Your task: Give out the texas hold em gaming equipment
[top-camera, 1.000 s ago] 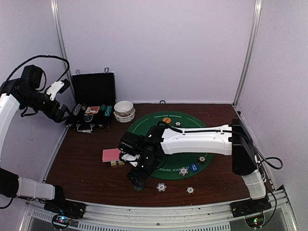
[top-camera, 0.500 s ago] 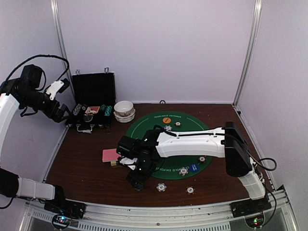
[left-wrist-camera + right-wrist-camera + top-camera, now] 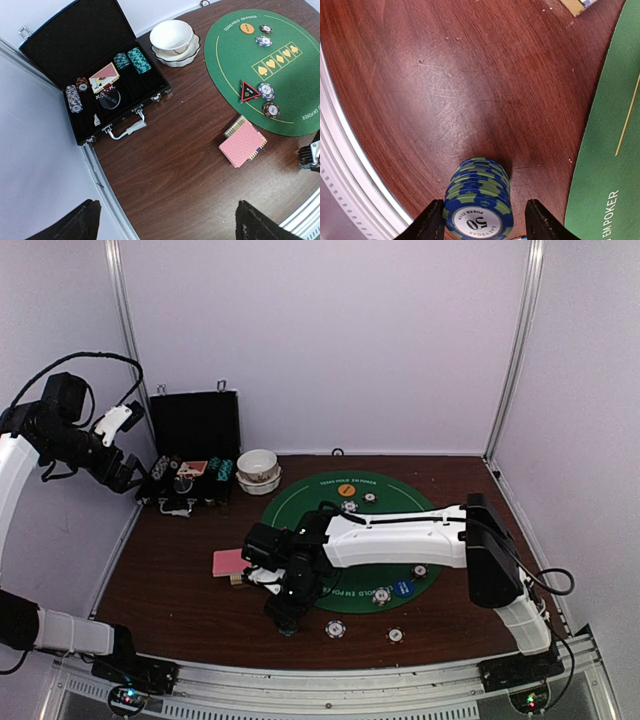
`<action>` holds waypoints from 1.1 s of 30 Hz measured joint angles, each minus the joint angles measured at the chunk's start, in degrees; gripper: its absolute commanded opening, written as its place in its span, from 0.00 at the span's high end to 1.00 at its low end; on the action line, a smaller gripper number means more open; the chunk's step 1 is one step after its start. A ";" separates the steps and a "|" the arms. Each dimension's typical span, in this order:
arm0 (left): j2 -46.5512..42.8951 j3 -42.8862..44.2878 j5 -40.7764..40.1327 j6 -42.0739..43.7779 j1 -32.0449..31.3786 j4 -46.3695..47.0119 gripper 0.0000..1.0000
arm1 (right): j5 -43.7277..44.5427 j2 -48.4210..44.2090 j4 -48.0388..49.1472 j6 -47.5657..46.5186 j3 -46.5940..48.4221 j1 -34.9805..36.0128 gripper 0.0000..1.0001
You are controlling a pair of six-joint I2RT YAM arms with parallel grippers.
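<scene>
Standing on the desk (image 3: 420,75) near the green mat (image 3: 607,150), the stack of blue chips (image 3: 479,197) is between the fingers (image 3: 433,222) of the right tool (image 3: 482,222), half open, one finger not touching. The left tool (image 3: 165,225) is wide, empty.

Overhead wide; left wrist high, right wrist close; all share mat (image 3: 400,490).

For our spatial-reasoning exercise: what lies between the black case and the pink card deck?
Only bare tabletop between black case and card deck; the left wrist view shows it.
</scene>
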 measured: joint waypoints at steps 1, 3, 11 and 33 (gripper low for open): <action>-0.02 0.00 0.00 0.00 0.00 -0.02 0.02 | 0.02 0.00 0.00 0.07 0.00 0.00 0.47; -0.02 0.00 0.00 0.00 0.00 0.00 0.02 | 0.02 0.00 0.04 0.07 0.00 0.00 0.50; -0.02 0.00 -0.02 0.00 0.00 0.00 0.02 | 0.02 0.00 0.28 0.46 0.02 0.02 0.72; -0.02 0.00 -0.26 0.22 0.00 0.00 0.03 | 4.83 -6.64 -2.80 0.63 2.71 -8.09 0.94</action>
